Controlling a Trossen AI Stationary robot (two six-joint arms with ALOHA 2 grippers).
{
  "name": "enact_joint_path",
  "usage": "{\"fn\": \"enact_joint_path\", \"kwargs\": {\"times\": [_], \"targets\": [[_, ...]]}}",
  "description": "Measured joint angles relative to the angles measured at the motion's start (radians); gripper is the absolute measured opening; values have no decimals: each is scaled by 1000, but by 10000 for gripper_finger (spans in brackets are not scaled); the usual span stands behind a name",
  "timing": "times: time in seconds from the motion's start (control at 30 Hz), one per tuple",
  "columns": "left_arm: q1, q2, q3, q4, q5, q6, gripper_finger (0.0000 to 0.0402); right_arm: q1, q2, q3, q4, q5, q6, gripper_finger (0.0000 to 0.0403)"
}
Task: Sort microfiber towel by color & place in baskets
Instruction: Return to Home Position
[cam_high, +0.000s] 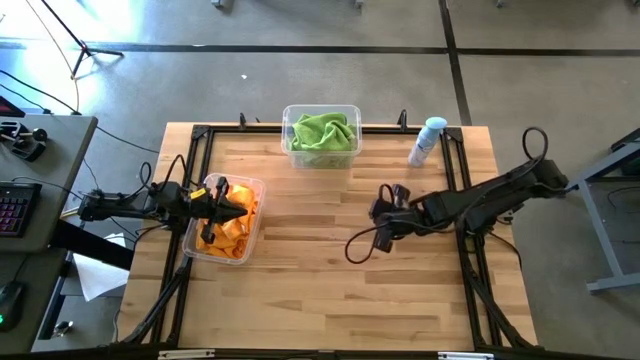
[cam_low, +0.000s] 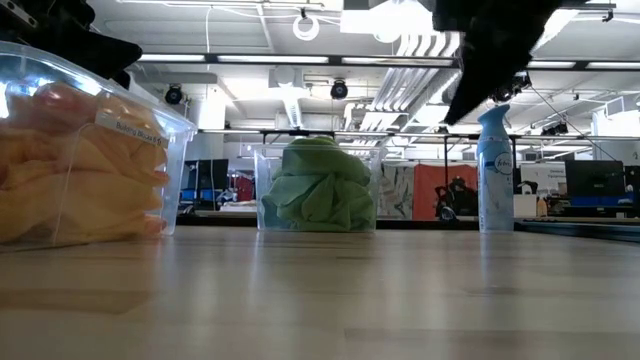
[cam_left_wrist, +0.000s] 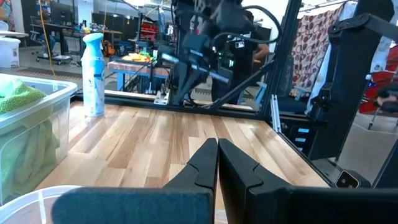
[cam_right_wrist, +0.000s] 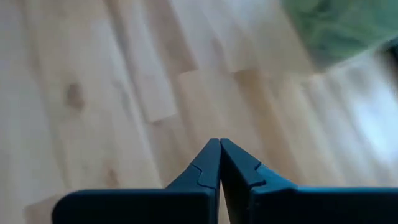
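Observation:
Orange-yellow cloths (cam_high: 228, 228) fill the clear basket (cam_high: 250, 188) at the table's left side, seen close in the low view (cam_low: 75, 170). Lime green cloths (cam_high: 323, 132) sit heaped in the second clear basket (cam_high: 290, 150) at the far edge (cam_low: 318, 187) (cam_left_wrist: 25, 124). My left gripper (cam_high: 243, 208) (cam_left_wrist: 217, 149) hovers shut above the orange basket, holding nothing. My right gripper (cam_high: 378, 212) (cam_right_wrist: 220, 149) hangs shut over the bare table middle, right of the orange basket, also holding nothing.
A pale blue-capped spray bottle (cam_high: 427, 140) (cam_low: 494, 170) (cam_left_wrist: 93, 74) stands upright at the far right of the table. Bare wood lies between the two baskets and along the near side. A desk with a keyboard (cam_high: 12, 208) sits left of the table.

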Motion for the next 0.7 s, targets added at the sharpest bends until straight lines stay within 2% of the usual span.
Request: {"fn": "enact_joint_path", "kwargs": {"times": [0.2, 0.57, 0.7], "targets": [[0, 0, 0, 0, 0, 0, 0, 0, -155, -251, 341, -107, -66, 1], [0, 0, 0, 0, 0, 0, 0, -1, -612, -610, 678, -229, -170, 0], [0, 0, 0, 0, 0, 0, 0, -1, -774, -721, 765, -229, -189, 0]]}}
